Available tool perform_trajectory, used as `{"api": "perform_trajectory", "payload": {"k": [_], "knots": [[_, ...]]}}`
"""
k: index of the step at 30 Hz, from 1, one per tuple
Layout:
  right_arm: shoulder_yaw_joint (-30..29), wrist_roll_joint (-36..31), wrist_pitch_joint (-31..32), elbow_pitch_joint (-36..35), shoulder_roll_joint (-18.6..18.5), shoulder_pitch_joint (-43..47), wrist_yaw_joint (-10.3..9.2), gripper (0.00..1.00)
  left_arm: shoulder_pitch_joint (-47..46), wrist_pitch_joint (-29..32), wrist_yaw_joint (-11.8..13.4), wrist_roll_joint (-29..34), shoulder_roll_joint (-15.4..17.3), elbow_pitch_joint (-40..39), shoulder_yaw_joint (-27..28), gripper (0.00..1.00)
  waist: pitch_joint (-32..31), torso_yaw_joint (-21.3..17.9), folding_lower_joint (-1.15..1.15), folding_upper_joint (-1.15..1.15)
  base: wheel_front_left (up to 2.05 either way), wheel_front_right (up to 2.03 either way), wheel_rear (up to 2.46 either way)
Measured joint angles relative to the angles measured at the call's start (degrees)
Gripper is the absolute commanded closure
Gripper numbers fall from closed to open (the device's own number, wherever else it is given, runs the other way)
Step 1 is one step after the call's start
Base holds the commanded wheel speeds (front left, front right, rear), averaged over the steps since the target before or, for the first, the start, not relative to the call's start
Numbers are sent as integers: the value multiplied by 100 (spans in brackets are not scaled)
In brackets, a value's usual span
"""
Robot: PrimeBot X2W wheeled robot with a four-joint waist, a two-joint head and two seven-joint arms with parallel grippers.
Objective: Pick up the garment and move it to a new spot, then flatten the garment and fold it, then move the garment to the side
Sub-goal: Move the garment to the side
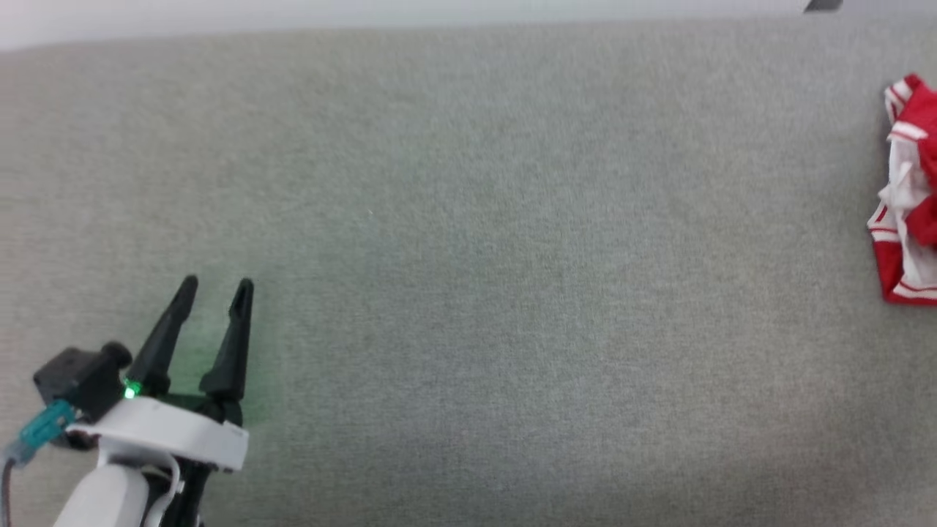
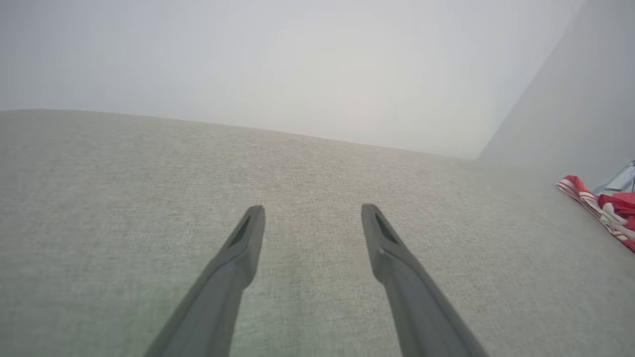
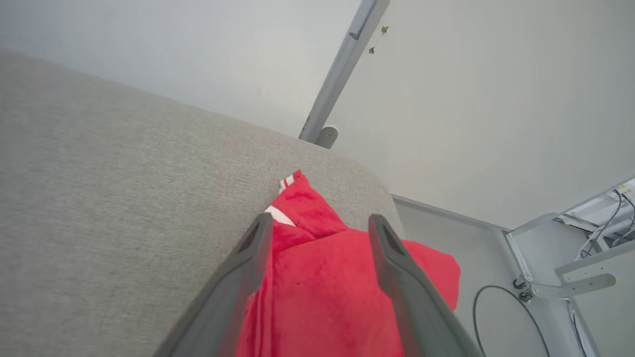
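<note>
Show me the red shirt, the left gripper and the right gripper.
red shirt (image 1: 911, 197), head view, bunched striped fabric.
left gripper (image 1: 217, 284), head view, midway between fingertips.
right gripper (image 3: 321, 220), right wrist view, midway between fingertips.

no readable text, labels or numbers anywhere in view

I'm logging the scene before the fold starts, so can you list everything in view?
padded surface: one, grey fabric, across the head view.
garment: one, red with white trim, crumpled at the surface's right edge near a corner.
pole: one, grey metal, behind that corner.
cable: one, dark, looped on the floor.
frame: one, pale metal, on the floor at the right.
left gripper: one, dark fingers apart, lower left over bare surface.
right gripper: one, dark fingers apart, above the garment.
</note>
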Motion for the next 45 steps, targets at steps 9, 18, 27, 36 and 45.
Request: {"api": "perform_trajectory", "payload": {"k": [9,18,27,36,45], "knots": [[-83,414,-783,-539,401,1340,0,0,582,0,0,31,-41,159,285,0,-781,316,0,0,0,0,0],[-530,297,-1059,-1232,929,2547,0,0,1281,1,0,253,-116,94,673,0,-1503,680,0,0,0,0,0],[-1145,-93,-1099,-1852,1559,3497,0,0,1704,0,0,242,9,-34,822,0,-1923,930,0,0,0,0,0],[-1659,-400,-1106,-2384,1984,4215,0,0,1865,0,0,328,81,-119,865,0,-2024,886,0,0,0,0,0],[-1833,-561,-1107,-2783,2292,4601,0,0,1868,0,0,214,194,-114,793,0,-2031,711,0,0,0,0,0]]}}
